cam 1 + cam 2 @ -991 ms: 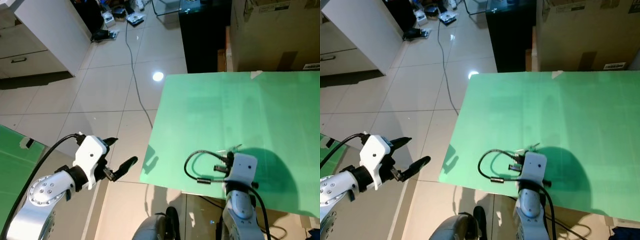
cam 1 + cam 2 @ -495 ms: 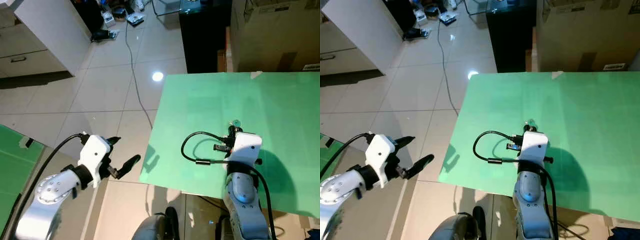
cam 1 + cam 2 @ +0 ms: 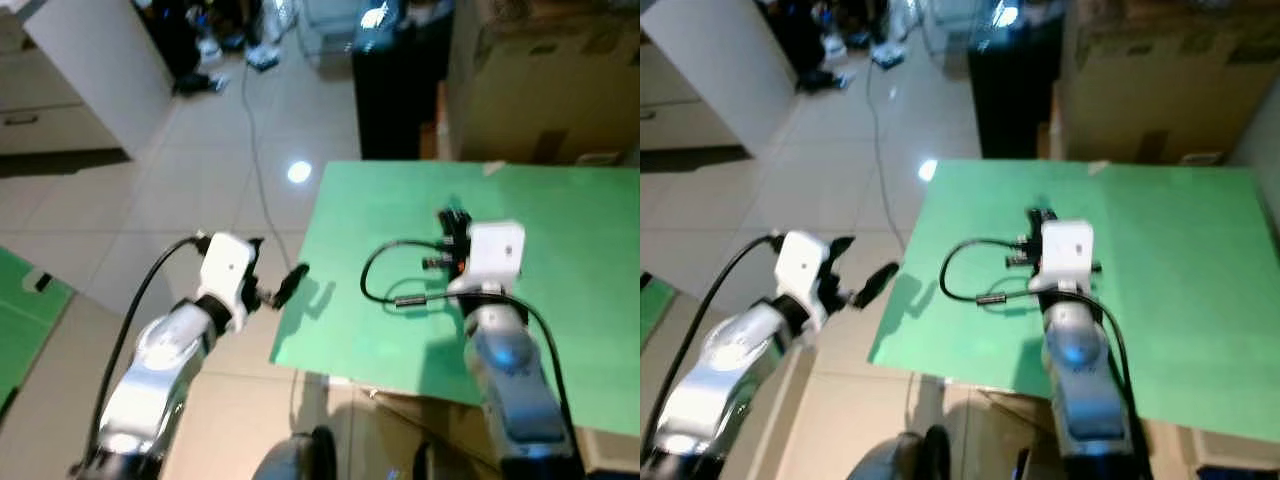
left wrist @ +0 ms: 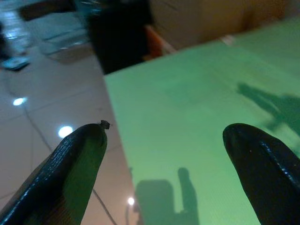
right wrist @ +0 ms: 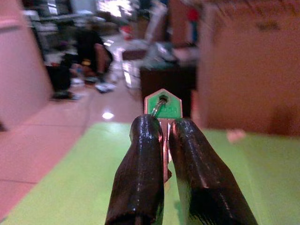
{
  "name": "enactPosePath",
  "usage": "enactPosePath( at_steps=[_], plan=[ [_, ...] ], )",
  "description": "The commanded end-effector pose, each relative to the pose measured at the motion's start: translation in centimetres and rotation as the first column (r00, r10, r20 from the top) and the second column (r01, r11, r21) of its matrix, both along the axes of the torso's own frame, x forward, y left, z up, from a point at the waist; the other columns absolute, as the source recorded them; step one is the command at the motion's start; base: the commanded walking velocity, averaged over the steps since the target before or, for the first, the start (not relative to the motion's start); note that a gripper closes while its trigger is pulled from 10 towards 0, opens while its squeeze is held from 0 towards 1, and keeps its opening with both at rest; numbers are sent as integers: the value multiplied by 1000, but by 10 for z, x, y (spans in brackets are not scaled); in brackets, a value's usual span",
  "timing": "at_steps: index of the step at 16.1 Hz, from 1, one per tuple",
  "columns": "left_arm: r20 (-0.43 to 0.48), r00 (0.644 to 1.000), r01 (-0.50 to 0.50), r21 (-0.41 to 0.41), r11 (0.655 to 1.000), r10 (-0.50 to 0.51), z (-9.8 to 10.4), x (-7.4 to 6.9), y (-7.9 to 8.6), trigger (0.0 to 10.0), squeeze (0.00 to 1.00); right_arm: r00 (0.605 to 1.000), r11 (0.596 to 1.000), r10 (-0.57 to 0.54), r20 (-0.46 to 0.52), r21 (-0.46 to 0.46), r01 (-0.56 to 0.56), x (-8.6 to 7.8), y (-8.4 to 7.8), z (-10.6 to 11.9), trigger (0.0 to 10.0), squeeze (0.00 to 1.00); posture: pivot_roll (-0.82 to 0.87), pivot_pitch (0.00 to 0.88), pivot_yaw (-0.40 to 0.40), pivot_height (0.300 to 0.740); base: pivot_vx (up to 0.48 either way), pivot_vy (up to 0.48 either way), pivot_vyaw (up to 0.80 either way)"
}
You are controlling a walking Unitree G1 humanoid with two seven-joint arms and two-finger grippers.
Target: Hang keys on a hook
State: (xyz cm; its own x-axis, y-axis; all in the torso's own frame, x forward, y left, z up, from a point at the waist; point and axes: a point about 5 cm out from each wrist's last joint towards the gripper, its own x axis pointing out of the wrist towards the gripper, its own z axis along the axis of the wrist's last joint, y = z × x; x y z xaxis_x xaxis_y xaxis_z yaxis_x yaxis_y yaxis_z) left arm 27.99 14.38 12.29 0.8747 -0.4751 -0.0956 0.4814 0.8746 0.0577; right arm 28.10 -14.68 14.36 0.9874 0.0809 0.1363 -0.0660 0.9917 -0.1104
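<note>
In the right wrist view my right gripper point(image 5: 161, 125) is shut on a key whose green tag point(image 5: 163, 106) sticks up above the fingertips on a small ring. From the head, that right gripper point(image 3: 452, 220) is held up over the middle of the green table point(image 3: 360, 320), pointing away from me. A black cable loops from its wrist. My left gripper point(image 3: 275, 266) hovers open beside the table's left edge, with nothing between its fingers point(image 4: 77, 157). The left wrist view looks across the green tabletop point(image 4: 187, 108) and the shadows cast on it.
A large cardboard box point(image 3: 540, 80) and a black cabinet point(image 3: 395, 90) stand behind the table. A white cabinet point(image 3: 80, 70) is at the far left. A cable point(image 3: 250, 130) runs over the tiled floor toward clutter at the back.
My right arm has risen and reached forward over the table with the key in its grip. The left arm has moved toward the table's left edge. The head view has shifted and blurred.
</note>
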Motion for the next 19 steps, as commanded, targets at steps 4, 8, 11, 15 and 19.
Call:
enactPosePath(
  at_steps=[4,8,11,15,19],
  plan=[
    [-1,876,-479,-108,871,482,3,22,50,10000,0,998,998,59,-16,17,-59,3,-1,2,0,0,2,0,62,740,0,0,0],
    [149,843,-514,-59,856,517,16,-10,67,10000,0,1000,998,0,-16,57,1,-25,1,-4,0,0,-1,0,15,740,0,0,0],
    [103,831,-541,-85,837,547,8,-5,59,10000,0,999,999,27,-41,47,-25,-18,1,-10,0,0,1,0,2,740,0,0,150],
    [100,829,-550,-36,834,550,7,-7,62,10000,0,998,999,30,-63,42,-27,-10,-5,-11,0,0,15,0,5,740,0,0,748],
    [112,857,-505,0,863,502,6,5,47,10000,0,994,995,45,-99,89,-36,3,-5,-20,0,0,44,0,11,740,0,0,688]
  ],
)
